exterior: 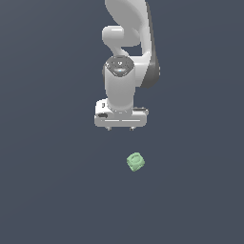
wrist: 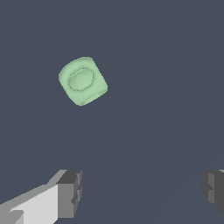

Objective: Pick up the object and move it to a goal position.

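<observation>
The object is a small pale mint-green block with rounded corners and a ring mark on its upper face. It lies on the dark grey floor, a little below and to the exterior view's right of the white gripper. The gripper points down, with only its fingertips showing under the hand. In the wrist view the block lies apart from the gripper. The grey fingertips stand wide apart with nothing between them. The gripper is open and empty.
The white arm rises above the gripper toward the top of the exterior view. A plain dark grey surface lies all around.
</observation>
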`<move>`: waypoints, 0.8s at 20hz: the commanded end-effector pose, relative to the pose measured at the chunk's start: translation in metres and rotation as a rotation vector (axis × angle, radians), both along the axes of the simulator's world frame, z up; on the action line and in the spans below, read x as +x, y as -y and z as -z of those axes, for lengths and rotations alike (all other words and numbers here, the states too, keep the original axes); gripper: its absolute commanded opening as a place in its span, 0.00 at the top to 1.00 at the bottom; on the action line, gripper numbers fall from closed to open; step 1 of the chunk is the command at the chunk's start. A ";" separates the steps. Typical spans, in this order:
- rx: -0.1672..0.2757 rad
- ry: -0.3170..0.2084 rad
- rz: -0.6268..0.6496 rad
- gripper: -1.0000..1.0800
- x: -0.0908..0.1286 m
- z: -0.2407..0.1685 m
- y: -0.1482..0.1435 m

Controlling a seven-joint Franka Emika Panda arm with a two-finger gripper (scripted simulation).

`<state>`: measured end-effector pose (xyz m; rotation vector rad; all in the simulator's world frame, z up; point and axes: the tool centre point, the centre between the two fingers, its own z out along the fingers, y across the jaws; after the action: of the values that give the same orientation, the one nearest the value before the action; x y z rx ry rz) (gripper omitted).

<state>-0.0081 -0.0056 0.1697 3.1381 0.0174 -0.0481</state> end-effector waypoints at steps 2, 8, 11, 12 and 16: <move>-0.001 0.000 -0.022 0.04 0.004 0.003 -0.003; -0.003 0.004 -0.112 0.04 0.022 0.014 -0.013; -0.003 0.007 -0.179 0.04 0.034 0.023 -0.022; -0.003 0.008 -0.205 0.04 0.039 0.027 -0.025; -0.001 0.014 -0.320 0.04 0.059 0.044 -0.040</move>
<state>0.0436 0.0283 0.1326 3.0998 0.4483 -0.0281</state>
